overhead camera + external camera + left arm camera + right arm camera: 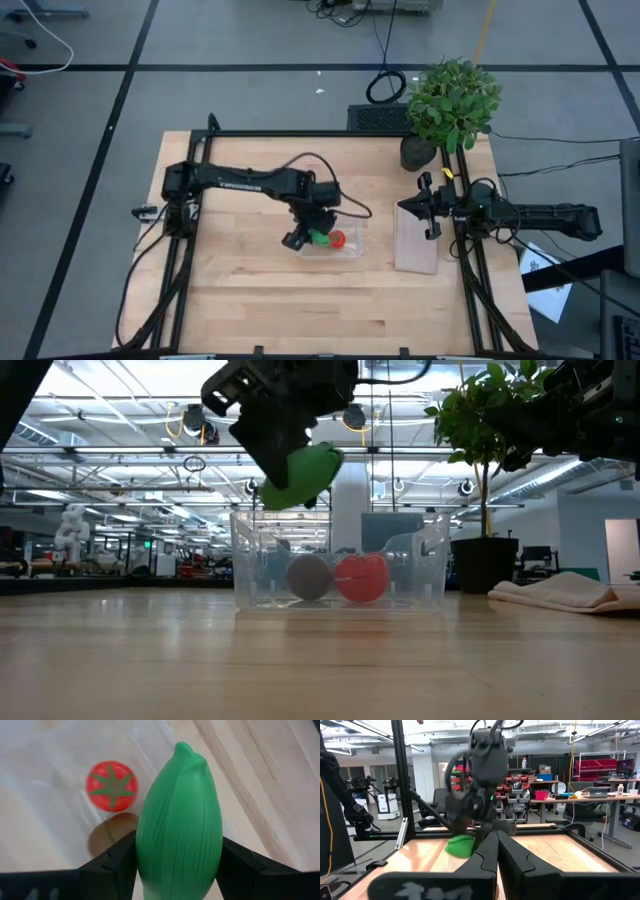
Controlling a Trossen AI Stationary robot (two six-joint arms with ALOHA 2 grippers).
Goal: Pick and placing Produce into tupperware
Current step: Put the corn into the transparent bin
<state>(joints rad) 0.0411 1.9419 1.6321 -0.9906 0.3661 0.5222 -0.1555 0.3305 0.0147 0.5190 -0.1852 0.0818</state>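
The left gripper (177,862) is clamped on the bright green oblong produce piece (179,825), its long axis pointing forward past the fingers. The clear shallow plastic tupperware (428,560) lies directly beneath (red tomato ball (111,785) and brown ball (309,576) inside). Farther off, the right gripper (430,207) waits closed.
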